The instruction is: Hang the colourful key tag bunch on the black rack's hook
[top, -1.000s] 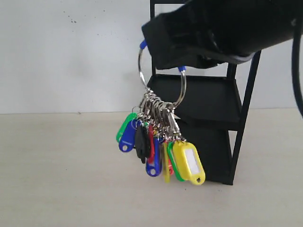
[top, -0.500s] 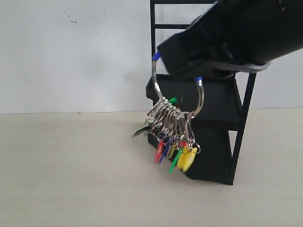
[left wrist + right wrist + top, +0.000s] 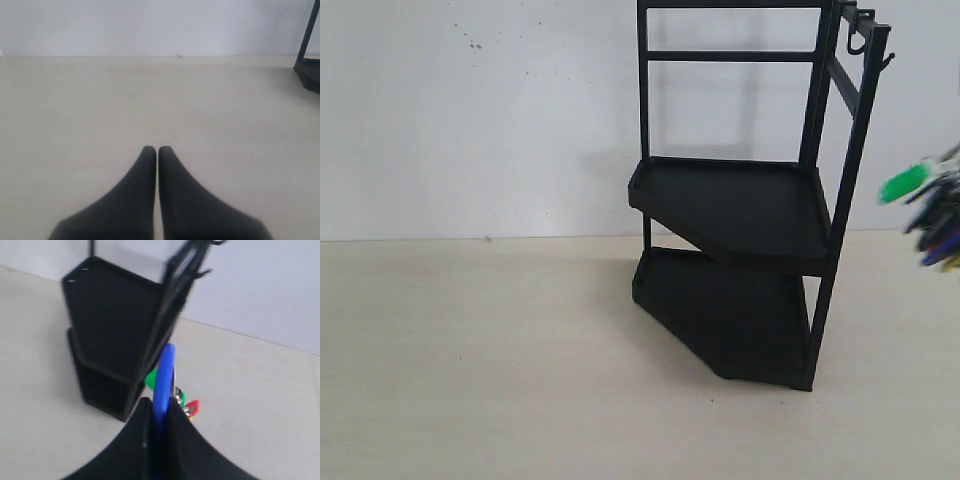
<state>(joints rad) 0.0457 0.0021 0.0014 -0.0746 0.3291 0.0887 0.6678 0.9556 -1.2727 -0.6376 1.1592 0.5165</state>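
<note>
One change: right gripper (image 3: 159, 407), pinching bunch (image 3: 932, 212) by blue ring (image 3: 165, 370), moved from front of rack (image 3: 735, 205) to exterior view's right edge; bunch now beside rack, lower than hook (image 3: 857, 44), not yet hung. Left gripper (image 3: 158, 151) pressed together, idle over table (image 3: 100, 100)

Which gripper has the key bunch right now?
The right gripper: the blue loop of the key tag bunch is pinched between its jaws. The left gripper is shut on nothing.
</note>
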